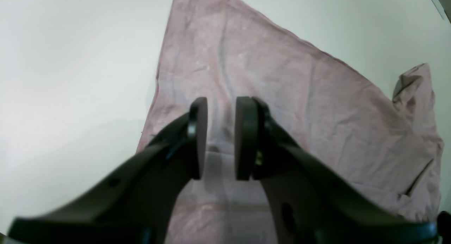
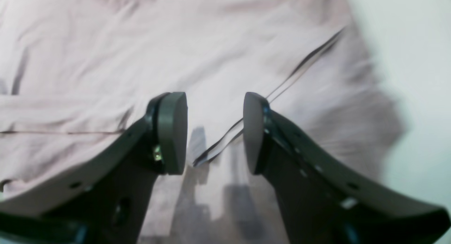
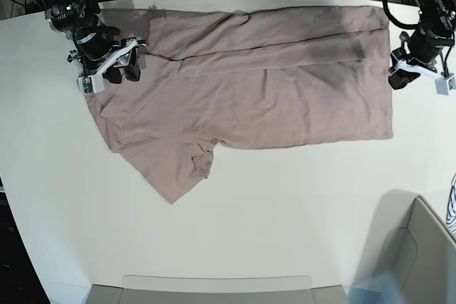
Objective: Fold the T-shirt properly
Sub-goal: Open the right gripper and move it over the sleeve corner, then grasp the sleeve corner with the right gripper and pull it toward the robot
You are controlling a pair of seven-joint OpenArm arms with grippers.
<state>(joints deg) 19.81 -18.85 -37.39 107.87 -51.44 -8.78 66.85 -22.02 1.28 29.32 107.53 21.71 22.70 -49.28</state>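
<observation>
The mauve-pink T-shirt (image 3: 271, 97) lies flat across the far half of the white table, its far long edge folded over toward the middle. One sleeve (image 3: 174, 169) sticks out toward the front left. My right gripper (image 3: 130, 66) hovers over the shirt's left end by the shoulder. In the right wrist view it (image 2: 215, 131) is open over the fabric (image 2: 211, 43), with a fold edge running under the gap. My left gripper (image 3: 399, 77) is at the shirt's right end. It (image 1: 221, 131) stands open above the cloth (image 1: 282, 96), holding nothing.
A grey bin (image 3: 420, 254) sits at the front right corner, with a blue-and-white striped cloth (image 3: 452, 211) at the frame's edge beside it. A flat grey tray (image 3: 214, 286) lies along the front edge. Cables run behind the table.
</observation>
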